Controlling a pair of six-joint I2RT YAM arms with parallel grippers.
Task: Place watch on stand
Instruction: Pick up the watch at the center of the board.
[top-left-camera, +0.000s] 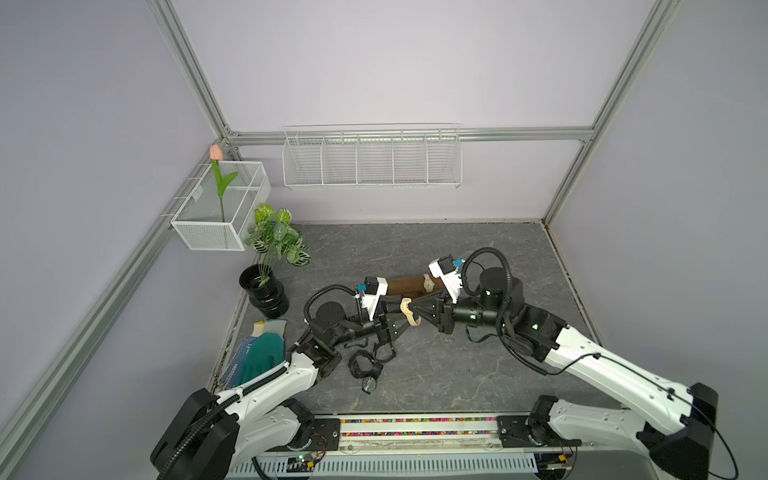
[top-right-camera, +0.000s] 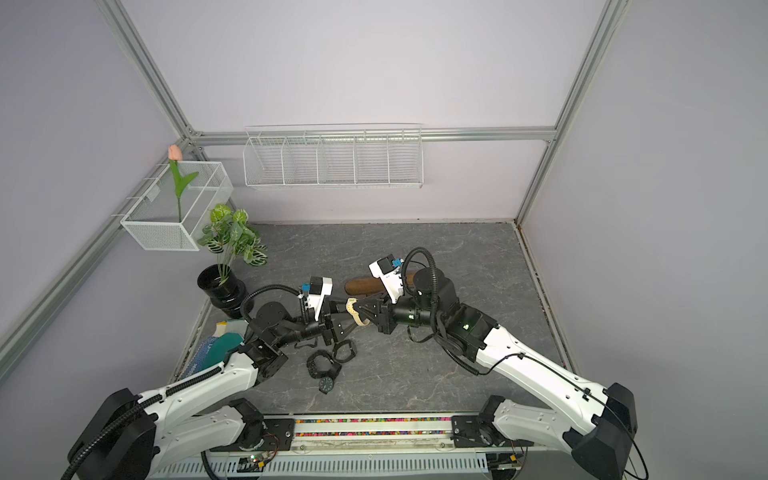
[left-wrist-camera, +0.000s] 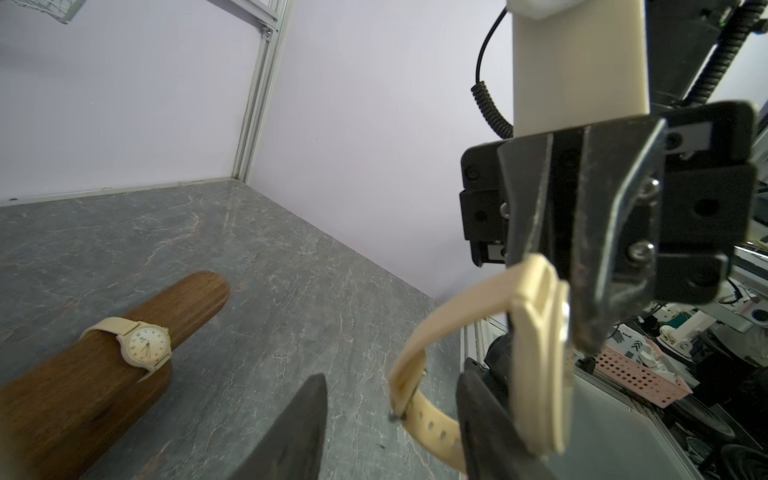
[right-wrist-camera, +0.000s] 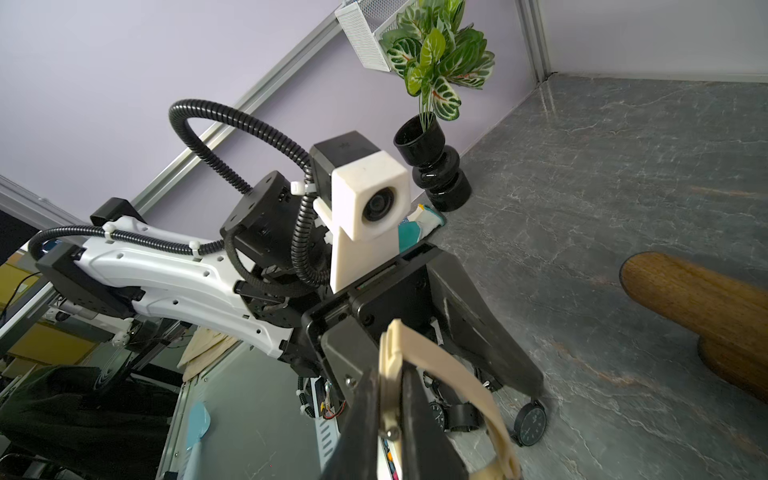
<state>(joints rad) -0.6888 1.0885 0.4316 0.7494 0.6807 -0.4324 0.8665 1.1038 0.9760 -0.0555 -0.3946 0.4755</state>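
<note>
Since the strap loop presumably needs spreading to pass the stand (top-left-camera: 405, 284)'s rounded end, the right gripper (right-wrist-camera: 390, 386) clamps the cream watch (left-wrist-camera: 536, 365) by its case, aloft near the bar, while the left gripper (left-wrist-camera: 392, 386), jaws partly open, straddles the strap.

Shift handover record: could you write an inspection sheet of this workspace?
Surface: grey marbled table.
Job's things: cream watch held in the air; second cream watch round the stand.
Clutter: black watches lying loose, gloves at the left edge.
Grippers: right pincer shut on the cream watch's case; left pincer open around its strap.
Cables: ribbed hose loops over each wrist.
Surroundings: wire baskets on the walls, plant in black vase.
</note>
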